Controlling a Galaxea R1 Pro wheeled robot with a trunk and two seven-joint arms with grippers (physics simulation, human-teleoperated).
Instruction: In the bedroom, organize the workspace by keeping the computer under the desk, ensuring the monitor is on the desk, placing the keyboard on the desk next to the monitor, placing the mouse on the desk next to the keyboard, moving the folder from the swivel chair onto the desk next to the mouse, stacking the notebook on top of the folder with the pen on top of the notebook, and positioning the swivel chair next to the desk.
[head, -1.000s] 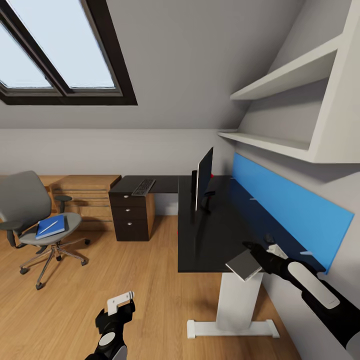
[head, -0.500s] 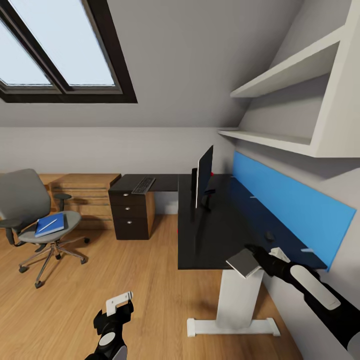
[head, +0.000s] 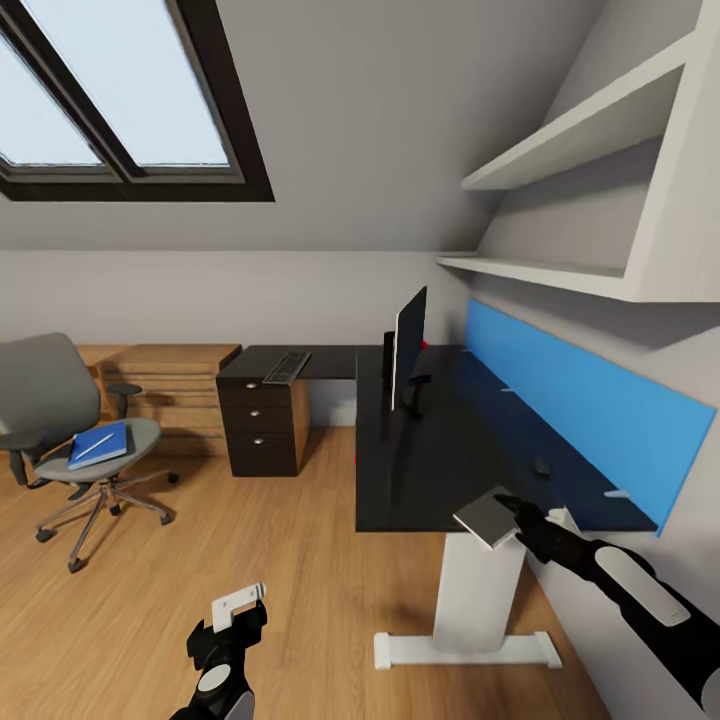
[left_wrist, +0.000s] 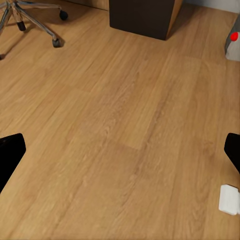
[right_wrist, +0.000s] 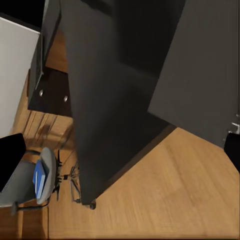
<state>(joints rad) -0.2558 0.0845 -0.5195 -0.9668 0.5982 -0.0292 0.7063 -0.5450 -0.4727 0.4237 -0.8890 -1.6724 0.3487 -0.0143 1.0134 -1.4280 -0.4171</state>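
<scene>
Right gripper clamps notebook tilted over desk corner

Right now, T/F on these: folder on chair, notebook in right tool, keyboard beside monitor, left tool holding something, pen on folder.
1. The folder lies on the swivel chair seat. True.
2. The right tool holds the notebook at the desk edge. True.
3. The keyboard sits right beside the monitor. False: it lies apart, on the far desk wing above the drawers.
4. The left tool holds the pen. False: it is empty, over the floor.
5. The pen lies on the folder. True.
</scene>
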